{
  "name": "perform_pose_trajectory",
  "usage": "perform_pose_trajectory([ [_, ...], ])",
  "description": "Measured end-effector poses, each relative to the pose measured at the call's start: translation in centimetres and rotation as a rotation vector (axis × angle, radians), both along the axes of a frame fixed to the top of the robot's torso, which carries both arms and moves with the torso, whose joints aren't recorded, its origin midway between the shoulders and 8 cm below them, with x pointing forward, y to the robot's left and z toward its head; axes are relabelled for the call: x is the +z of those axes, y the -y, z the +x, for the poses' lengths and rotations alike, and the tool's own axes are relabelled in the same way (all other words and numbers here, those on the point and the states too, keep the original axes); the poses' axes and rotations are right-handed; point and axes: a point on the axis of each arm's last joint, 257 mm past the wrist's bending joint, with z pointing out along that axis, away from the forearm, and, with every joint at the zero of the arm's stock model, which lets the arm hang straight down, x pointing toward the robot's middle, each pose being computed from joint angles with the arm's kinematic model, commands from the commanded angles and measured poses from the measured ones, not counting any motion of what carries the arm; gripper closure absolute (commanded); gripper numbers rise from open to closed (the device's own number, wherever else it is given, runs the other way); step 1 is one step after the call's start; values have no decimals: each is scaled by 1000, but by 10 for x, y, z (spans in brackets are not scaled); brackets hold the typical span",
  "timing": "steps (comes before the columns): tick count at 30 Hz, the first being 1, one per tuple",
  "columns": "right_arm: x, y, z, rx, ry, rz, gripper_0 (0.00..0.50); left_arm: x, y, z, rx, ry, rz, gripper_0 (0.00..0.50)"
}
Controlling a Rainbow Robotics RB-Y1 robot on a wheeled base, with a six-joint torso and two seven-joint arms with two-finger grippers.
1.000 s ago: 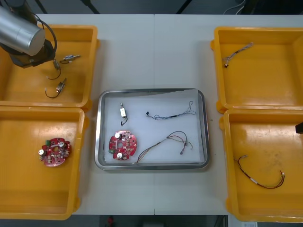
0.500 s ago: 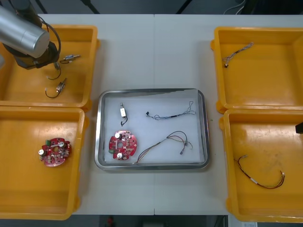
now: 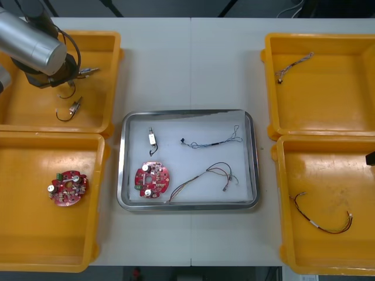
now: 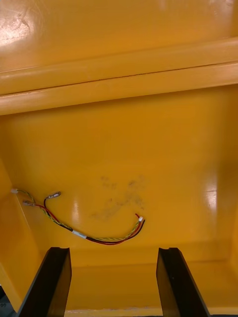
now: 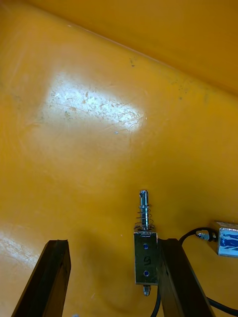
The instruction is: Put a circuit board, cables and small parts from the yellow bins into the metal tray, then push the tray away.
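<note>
**Left gripper poised over a small metal part in the far left bin**

A light desk (image 3: 187, 64) is seen from steeply above. Four yellow bins (image 3: 29, 111) are set on it, two along its left edge and two along its right edge. A metal tray (image 3: 187, 112), white inside, lies between them at the middle of the desk. A round red circuit board (image 3: 152, 180), two cables (image 3: 212, 142) and one small part have already been laid in the tray.

The left gripper (image 5: 113, 242) is held low inside the bin at the desk's far left corner, its fingers spread with nothing gripped. The right gripper (image 4: 113, 250) hangs idle over the bin at the near right corner, likewise released, above a red and yellow cable (image 4: 89, 237).

A pick of the small metal part (image 5: 145, 252) appears to be in hand. The part lies against one finger, not centred. The gripper would best be shifted sideways until the part sits midway. It could then be lowered and closed across the square body, not across the spring. The black cable (image 5: 191, 234) close beside the part should be kept from snagging.

From the front view the whole layout and the tray's contents are learned, while the arm covers the fingers. From the left wrist view the part's offset against the fingers is read.
</note>
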Motion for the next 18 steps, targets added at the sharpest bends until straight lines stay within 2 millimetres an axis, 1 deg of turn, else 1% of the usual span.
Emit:
perform_pose_trajectory([
  [10,0,0,0,0,0,0,0,-12,13,3,-8,14,-8,0],
  [18,0,0,0,0,0,0,0,-17,14,4,-3,24,-19,0],
])
